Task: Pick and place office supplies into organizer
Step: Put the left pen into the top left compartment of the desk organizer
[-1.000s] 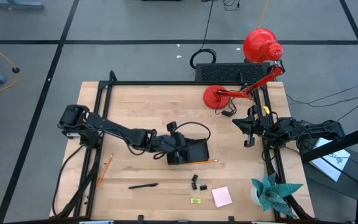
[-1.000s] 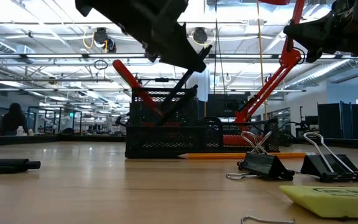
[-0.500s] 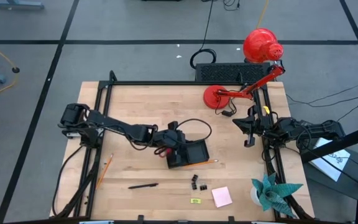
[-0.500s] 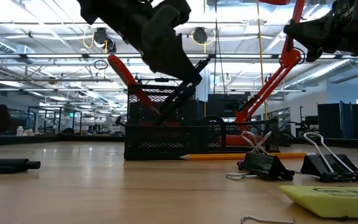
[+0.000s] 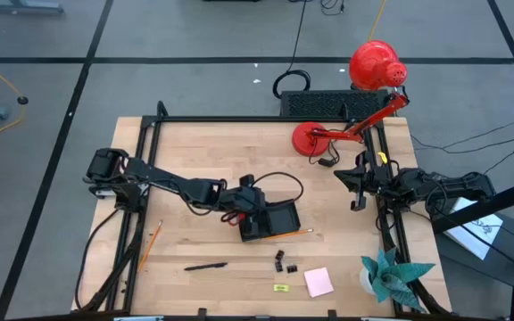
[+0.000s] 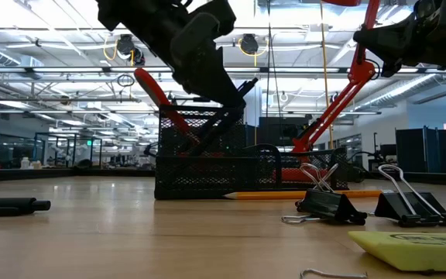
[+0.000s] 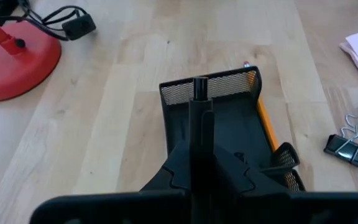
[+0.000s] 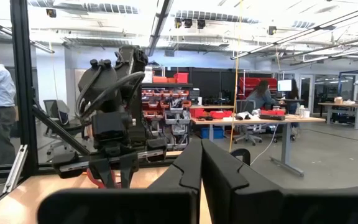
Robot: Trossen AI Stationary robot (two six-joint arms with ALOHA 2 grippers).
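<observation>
Table [image 5: 203,152]: I see the wooden top under both arms; my left pincer works near its middle, my right one waits at the right edge.
Lamp [image 5: 375,64]: red, well beyond my left pincer, close to the parked right one.
Tray [image 5: 273,218]: black mesh organizer, directly under my left pincer.
Left pincer [image 7: 200,115]: fingers closed tight on a dark pen [image 7: 200,93], its tip over the tray's far wall.
Right pincer [image 8: 201,163]: fingers pressed together, holding nothing.
Scissors [image 6: 161,97]: red handles leaning up out of the tray, beside my left pincer.
Pencil [image 5: 297,232]: orange, lying against the tray's side.
Clips [image 6: 331,203]: black, near the tray, past the pencil.
</observation>
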